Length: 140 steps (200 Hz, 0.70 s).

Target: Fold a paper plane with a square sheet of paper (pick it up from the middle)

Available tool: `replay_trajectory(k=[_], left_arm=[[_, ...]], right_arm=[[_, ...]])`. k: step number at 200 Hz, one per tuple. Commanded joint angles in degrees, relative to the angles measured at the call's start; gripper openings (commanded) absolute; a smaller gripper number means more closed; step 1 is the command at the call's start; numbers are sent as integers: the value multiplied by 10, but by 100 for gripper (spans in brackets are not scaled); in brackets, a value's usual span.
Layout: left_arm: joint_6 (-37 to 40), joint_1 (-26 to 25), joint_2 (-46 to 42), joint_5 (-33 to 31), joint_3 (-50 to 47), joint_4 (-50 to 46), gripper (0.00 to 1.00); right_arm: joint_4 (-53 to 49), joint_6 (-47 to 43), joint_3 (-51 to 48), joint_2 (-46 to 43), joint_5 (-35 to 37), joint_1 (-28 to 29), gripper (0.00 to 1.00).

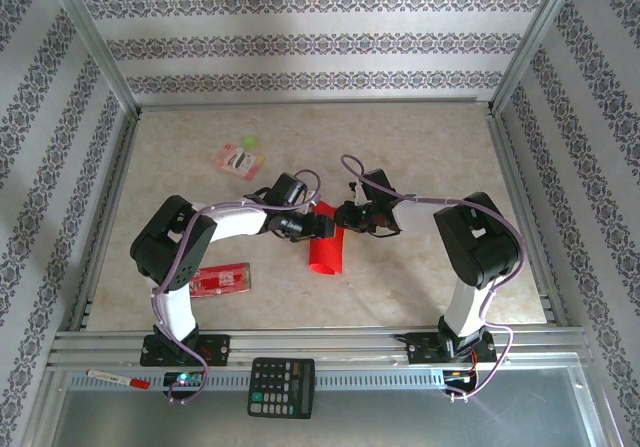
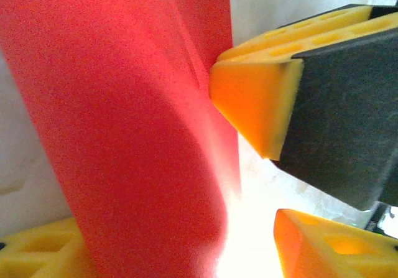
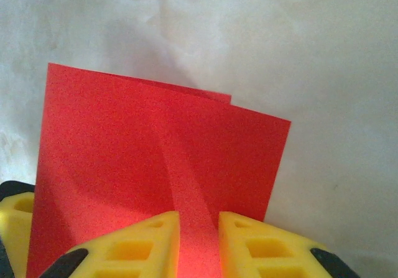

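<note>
Folded square sheet of paper (image 1: pixel 324 252) sits mid-frame overhead. Close up, the right gripper (image 3: pixel 199 244) is still closing on it, while the left gripper (image 2: pixel 168 253) gapes wide beside it.

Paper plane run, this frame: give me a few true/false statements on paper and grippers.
1. The red sheet is folded over on itself. True.
2. The right gripper is still closing on the red sheet. True.
3. The left gripper is clamped shut on the sheet. False: its fingers stand wide apart, with the sheet between them.
4. The calculator lies beside the sheet. False: it sits on the near rail, away from the sheet.
5. A red printed packet lies flat by the left arm. True.
</note>
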Motion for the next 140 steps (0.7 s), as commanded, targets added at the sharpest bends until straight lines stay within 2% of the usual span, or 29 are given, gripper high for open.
replay_trajectory(k=[1, 63, 81, 106, 140], left_arm=[[31, 10, -1, -96, 3, -103, 70], [52, 10, -3, -140, 28, -147, 83], [58, 8, -1, -146, 38, -157, 84], [64, 3, 3, -149, 46, -165, 78], [60, -4, 18, -135, 53, -155, 62]], right_arm=[[-1, -9, 13, 13, -11, 7, 23], [1, -9, 14, 20, -17, 7, 21], [2, -7, 15, 22, -18, 7, 20], [3, -7, 17, 24, -19, 7, 20], [5, -4, 21, 25, -20, 7, 20]])
